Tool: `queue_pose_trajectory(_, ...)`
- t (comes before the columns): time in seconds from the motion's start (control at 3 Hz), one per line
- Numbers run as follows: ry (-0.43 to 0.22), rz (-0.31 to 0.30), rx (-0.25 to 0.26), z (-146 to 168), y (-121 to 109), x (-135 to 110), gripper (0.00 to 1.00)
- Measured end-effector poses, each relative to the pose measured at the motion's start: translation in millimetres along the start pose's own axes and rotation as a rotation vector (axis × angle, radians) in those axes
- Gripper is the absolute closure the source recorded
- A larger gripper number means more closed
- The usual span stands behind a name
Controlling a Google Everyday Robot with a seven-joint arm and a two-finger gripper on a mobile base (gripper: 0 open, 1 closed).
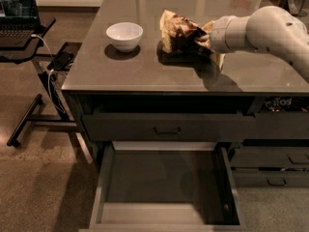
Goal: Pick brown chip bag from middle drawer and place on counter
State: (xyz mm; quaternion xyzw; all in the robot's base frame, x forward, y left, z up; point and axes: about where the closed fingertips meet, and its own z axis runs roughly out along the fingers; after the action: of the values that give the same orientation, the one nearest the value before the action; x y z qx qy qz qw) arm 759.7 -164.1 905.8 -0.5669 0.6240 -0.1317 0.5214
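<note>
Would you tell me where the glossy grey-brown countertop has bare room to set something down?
The glossy grey-brown counter is bare along its front edge, before the round white bowl and the crinkly dark brown chip bag, and across the far strip behind them. The middle is crowded: the gripper is at the bag's right end, and only a narrow gap separates bag and bowl.

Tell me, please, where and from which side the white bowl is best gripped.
I'd grip the white bowl by its thin rim, from straight above: it stands upright, mouth open, on the counter with space around it. The gripper is at the chip bag beside it.
</note>
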Motion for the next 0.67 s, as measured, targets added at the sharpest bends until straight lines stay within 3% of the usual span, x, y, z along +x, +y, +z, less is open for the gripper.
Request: queue_pose_trajectory(0.67,0.000,0.000,0.000,0.1,0.0,0.0,0.11)
